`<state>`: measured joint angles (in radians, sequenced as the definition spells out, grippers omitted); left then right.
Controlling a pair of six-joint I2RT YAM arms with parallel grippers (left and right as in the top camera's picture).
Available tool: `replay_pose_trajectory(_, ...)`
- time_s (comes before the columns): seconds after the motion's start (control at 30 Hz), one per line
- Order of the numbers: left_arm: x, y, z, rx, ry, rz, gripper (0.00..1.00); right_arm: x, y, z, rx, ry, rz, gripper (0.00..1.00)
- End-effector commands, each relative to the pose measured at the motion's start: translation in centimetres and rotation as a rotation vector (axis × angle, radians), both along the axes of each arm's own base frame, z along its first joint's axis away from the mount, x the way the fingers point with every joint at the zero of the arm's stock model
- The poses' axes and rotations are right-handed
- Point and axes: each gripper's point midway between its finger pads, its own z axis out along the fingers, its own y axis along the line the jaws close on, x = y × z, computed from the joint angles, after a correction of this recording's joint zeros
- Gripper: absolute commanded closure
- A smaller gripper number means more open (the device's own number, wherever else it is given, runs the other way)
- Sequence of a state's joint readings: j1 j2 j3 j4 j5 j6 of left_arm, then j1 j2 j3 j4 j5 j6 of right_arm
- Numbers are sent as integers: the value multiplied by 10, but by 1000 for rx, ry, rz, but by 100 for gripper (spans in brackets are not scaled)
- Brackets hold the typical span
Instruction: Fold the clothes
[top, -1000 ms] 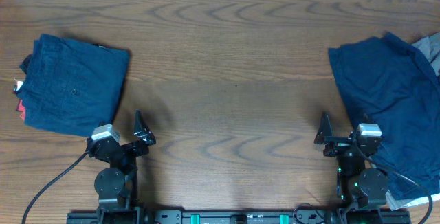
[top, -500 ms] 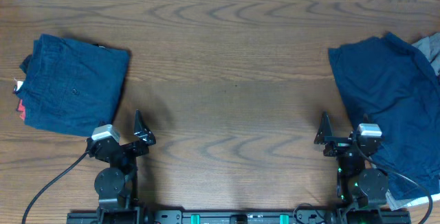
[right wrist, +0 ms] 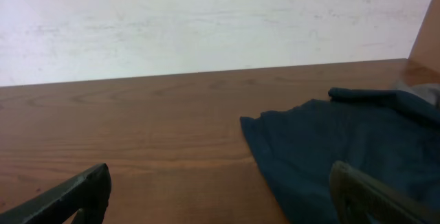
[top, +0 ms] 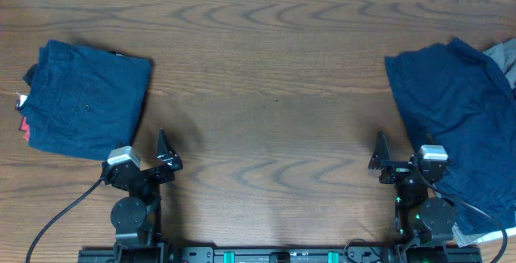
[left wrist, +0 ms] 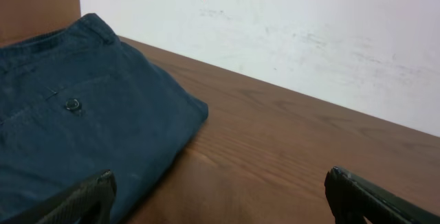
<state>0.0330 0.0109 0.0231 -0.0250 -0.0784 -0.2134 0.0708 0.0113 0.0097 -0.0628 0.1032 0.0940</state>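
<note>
Folded navy shorts lie at the table's left, a red-and-white label at their left edge; they fill the left of the left wrist view. A loose pile of navy shorts lies at the right, also in the right wrist view. My left gripper is open and empty near the front edge, just right of the folded shorts. My right gripper is open and empty, just left of the pile.
A grey cloth peeks from under the pile at the far right. The brown wooden table runs between the two garments. A white wall stands behind the table.
</note>
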Motion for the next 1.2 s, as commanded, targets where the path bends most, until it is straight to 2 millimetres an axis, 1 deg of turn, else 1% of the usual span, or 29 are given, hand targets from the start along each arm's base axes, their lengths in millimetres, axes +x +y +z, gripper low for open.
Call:
replay_pose_trajectory(0.0, -1, 3, -17, -9, 49, 18, 2, 0, -2, -1, -13, 0, -5, 1)
replay_pose_trajectory(0.67, -1, 3, -17, -9, 49, 18, 2, 0, -2, -1, -12, 1, -3, 1)
replay_pose_trajectory(0.73, -1, 3, -17, -9, 49, 18, 2, 0, 4, -3, -10, 6, 29, 1)
replay_pose_trajectory(0.8, -1, 3, -18, -9, 51, 17, 2, 0, 15, -3, -6, 9, 92, 1)
replay_pose_trajectory(0.87, -1, 2, -17, -29, 45, 13, 2, 0, 20, 2, 3, -11, 120, 1)
replay_pose_trajectory(0.93, -1, -1, -14, -86, 36, 0, 2, -1, 21, 1, 7, 2, 126, 1)
replay_pose_trajectory(1.0, 0, -9, -8, -91, 39, -43, 2, -2, 18, 1, 6, 27, 112, 1)
replay_pose_trajectory(1.1, -2, -11, -2, -96, 80, -54, 2, -2, 7, 15, -11, 46, 50, 1)
replay_pose_trajectory(1.17, -2, -11, 3, -99, 123, -52, 2, 0, 5, 28, -51, 68, 40, 1)
